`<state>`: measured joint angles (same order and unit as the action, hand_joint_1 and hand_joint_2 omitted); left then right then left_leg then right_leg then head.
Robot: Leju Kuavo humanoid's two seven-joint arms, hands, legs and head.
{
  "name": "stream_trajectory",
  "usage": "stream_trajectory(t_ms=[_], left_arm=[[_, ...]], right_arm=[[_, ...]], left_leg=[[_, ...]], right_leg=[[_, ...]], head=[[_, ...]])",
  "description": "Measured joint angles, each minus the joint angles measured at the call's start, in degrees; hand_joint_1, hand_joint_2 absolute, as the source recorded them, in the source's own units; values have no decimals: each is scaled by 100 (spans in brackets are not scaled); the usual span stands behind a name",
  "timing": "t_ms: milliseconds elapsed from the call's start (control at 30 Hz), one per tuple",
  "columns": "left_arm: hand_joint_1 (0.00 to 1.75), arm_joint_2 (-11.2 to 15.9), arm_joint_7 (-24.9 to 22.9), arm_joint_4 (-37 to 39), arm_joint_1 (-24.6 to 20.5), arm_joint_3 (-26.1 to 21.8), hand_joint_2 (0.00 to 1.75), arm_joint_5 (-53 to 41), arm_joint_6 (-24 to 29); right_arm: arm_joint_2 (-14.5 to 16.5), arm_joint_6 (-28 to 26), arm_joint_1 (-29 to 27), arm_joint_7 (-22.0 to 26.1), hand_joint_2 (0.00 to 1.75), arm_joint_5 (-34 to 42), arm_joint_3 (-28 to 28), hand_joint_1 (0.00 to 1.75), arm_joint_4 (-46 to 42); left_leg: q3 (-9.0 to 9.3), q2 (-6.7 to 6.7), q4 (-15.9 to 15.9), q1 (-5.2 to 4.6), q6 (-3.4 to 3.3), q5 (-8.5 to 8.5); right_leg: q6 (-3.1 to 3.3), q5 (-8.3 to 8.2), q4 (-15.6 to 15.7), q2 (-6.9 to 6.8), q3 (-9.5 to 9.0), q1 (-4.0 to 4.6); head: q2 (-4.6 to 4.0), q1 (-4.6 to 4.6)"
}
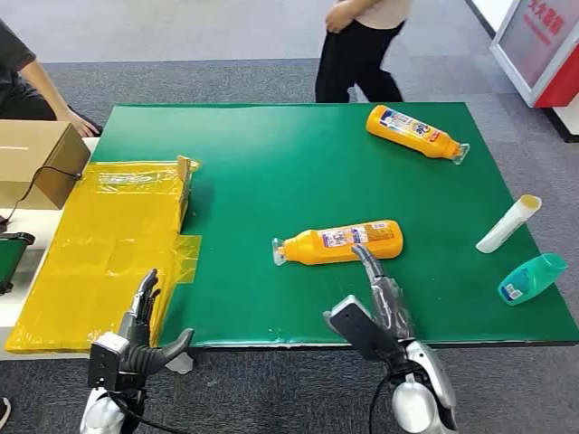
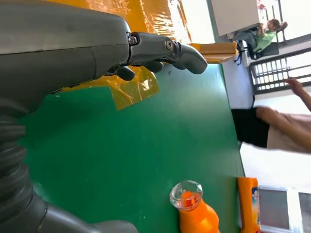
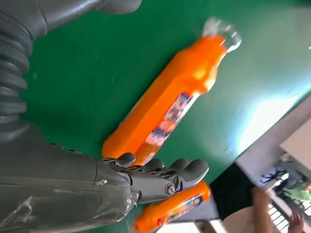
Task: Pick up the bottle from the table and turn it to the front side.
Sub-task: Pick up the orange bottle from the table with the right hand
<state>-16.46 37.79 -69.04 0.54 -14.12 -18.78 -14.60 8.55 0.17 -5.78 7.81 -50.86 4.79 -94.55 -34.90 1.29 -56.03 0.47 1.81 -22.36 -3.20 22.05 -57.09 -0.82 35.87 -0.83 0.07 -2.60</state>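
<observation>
Lying flat, glossy orange bottle [image 1: 341, 242], matte green table [image 1: 273, 172], right hand [image 1: 383, 303] near.

Green table cover [image 1: 287, 172]: matt, smooth sheet, faint sheen where light falls.
Near orange bottle [image 1: 345, 241]: glossy plastic, printed paper-like label, clear plastic cap.
Far orange bottle [image 1: 412, 132]: same glossy plastic, clear cap.
Yellow sheeting [image 1: 102, 244]: thin shiny film, wrinkled, taped down.
Cardboard box [image 1: 37, 163]: plain brown, matt.
White tube [image 1: 508, 223]: matt plastic.
Teal bottle [image 1: 533, 278]: translucent, glossy plastic.
Right hand [image 1: 383, 303]: grey plastic shell, dark smooth fingers; arm in polished silver metal.
Left hand [image 1: 140, 334]: dark smooth fingers, ribbed rubbery grey wrist cover.
Floor [image 1: 204, 45]: grey carpet, rough weave.
</observation>
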Motion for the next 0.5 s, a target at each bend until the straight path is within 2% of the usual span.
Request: stream_trajectory(t_ms=[133,167,300,500], left_arm=[[0,92,37,368,-310,260,175,128,93],[0,115,37,422,-344,309,175,174,100],[0,175,37,572,-437,470,175,277,118],[0,226,37,709,-486,580,175,309,125]], right_arm=[[-412,455,1274,-767,175,-794,-159,0,971],[-479,494,1450,-828,175,-875,-161,0,1193],[-654,510,1933,-934,175,-1075,-162,0,1854],[-766,537,2213,-989,175,-1148,-162,0,2339]], left_leg=[[-1,0,0,-6,-8,19],[-1,0,0,-7,-8,21],[-2,0,0,-9,-9,22],[-4,0,0,-9,-9,21]], right_leg=[[-6,-19,0,0,-1,-6],[-8,-20,0,0,0,-7],[-9,-20,0,-1,0,-8],[-9,-20,0,-1,2,-8]], head=[[0,-1],[0,-1],[0,0],[0,0]])
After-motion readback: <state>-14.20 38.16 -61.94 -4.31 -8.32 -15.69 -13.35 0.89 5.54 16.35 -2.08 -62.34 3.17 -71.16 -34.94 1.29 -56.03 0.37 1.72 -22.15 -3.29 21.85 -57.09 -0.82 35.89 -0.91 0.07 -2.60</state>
